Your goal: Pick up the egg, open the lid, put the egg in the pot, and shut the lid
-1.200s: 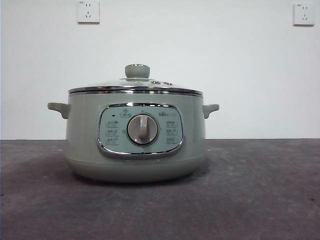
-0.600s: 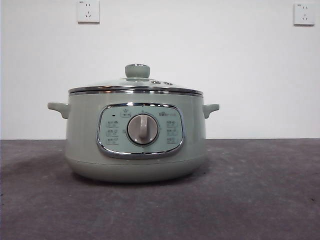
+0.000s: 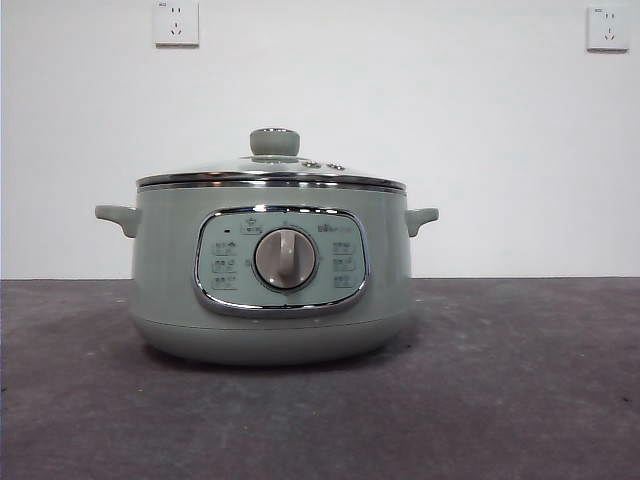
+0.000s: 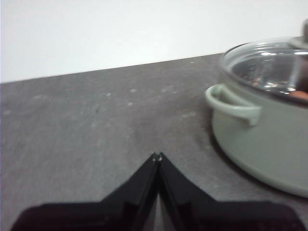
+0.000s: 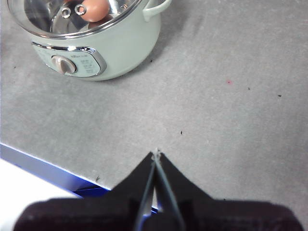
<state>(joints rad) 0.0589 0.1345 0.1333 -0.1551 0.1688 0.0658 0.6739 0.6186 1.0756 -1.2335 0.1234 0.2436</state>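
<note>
The sage-green pot [image 3: 270, 280] stands on the grey table with the glass lid [image 3: 272, 172] closed on it, knob [image 3: 274, 141] on top. It also shows in the left wrist view [image 4: 269, 139] and the right wrist view [image 5: 110, 48]. The reddish-brown egg [image 5: 96, 8] lies inside the pot, seen through the lid [image 5: 72, 17]. My left gripper [image 4: 157, 156] is shut and empty, off to the pot's handle side [image 4: 233, 103]. My right gripper [image 5: 156, 154] is shut and empty, well away from the pot, near the table's edge. Neither arm shows in the front view.
Grey table surface [image 3: 520, 380] spreads around the pot. A white wall with two sockets [image 3: 176, 22] stands behind. The table's blue-lined edge [image 5: 43, 166] lies close to my right gripper.
</note>
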